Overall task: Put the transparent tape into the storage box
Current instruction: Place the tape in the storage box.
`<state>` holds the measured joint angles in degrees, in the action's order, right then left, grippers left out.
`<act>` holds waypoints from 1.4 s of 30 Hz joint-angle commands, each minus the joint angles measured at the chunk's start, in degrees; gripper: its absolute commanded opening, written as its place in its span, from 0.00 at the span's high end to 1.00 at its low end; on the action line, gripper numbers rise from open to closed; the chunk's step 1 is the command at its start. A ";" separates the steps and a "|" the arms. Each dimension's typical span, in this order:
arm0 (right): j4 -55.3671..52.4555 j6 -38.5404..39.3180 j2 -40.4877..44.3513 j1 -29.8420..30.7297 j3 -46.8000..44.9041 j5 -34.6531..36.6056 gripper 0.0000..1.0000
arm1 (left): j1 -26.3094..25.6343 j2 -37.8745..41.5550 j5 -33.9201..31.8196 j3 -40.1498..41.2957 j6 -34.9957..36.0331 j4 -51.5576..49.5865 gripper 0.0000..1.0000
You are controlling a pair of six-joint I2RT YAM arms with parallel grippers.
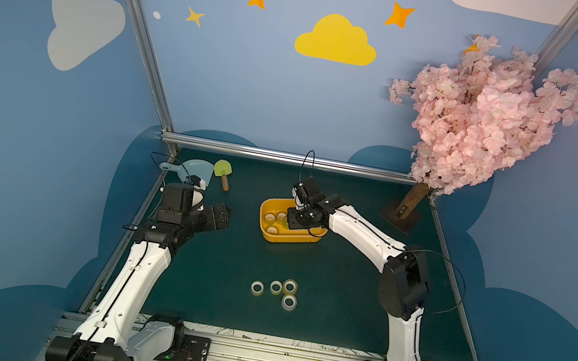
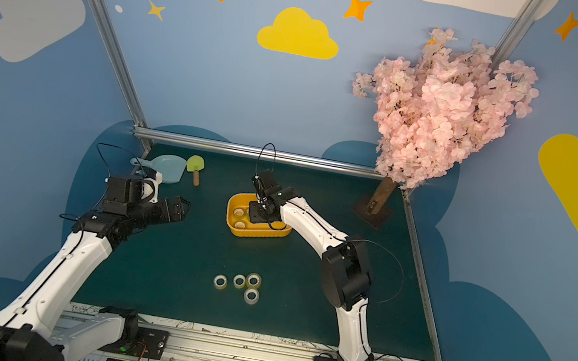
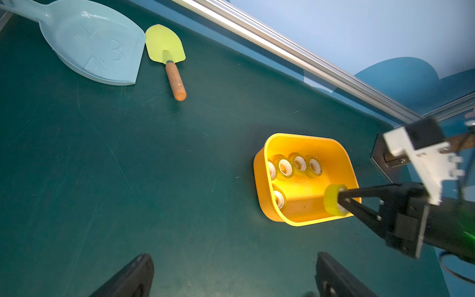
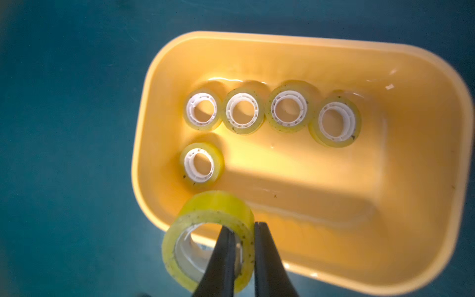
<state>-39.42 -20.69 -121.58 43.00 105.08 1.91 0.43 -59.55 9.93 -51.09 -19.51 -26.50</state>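
Nearest us, four rolls (image 1: 289, 302) lie close together on the table (image 1: 339, 297), untouched; they are work for later rounds.

Further in, the left jaws hang wide open and empty over bare table, well apart from the box (image 1: 285, 239). In the left wrist view nothing sits between them. We judge that this arm has no part in the present step.

The step in hand belongs to the right arm (image 1: 363, 225). Its jaws are almost shut, pinching the wall of one roll (image 4: 218, 205): one jaw goes through the core and the other presses on the outside. The roll hangs above the box floor, at the rim on that arm's side. The right wrist view shows it partly over the rim and partly outside, so it is not yet squarely above the inside.

In the box, five rolls (image 4: 241, 110) lie flat, four in a row along one long wall and one alone just beyond the held roll. The rest of the floor is bare.

We read this as the carry nearly done and the release not yet made. The next move calls for a small shift inward until the whole roll is over bare floor, beside the lone roll and not on it. Then comes a short descent, and the jaws open. Since one jaw sits in the core, we would lift it straight out, or the roll may tip or drag along.

Farthest back, a dustpan (image 1: 197, 170) and a trowel (image 1: 222, 168) lie by the rail, out of the way.
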 commanded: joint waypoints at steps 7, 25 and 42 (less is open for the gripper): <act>-5.94 1.04 -8.61 -2.05 7.53 -4.91 0.99 | -0.43 1.10 2.10 0.02 -0.16 0.57 0.00; -5.86 1.43 -10.43 -1.37 8.22 -10.18 0.74 | -0.51 -0.21 3.07 -0.30 -0.52 0.64 0.00; -5.62 1.02 -3.20 -0.52 5.95 -10.22 0.66 | -0.60 -1.04 5.56 -1.02 -0.80 0.13 0.00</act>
<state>-44.05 -20.32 -130.06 41.78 111.42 -8.60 -0.03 -60.71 14.57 -51.09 -20.60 -26.13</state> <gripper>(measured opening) 0.340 0.999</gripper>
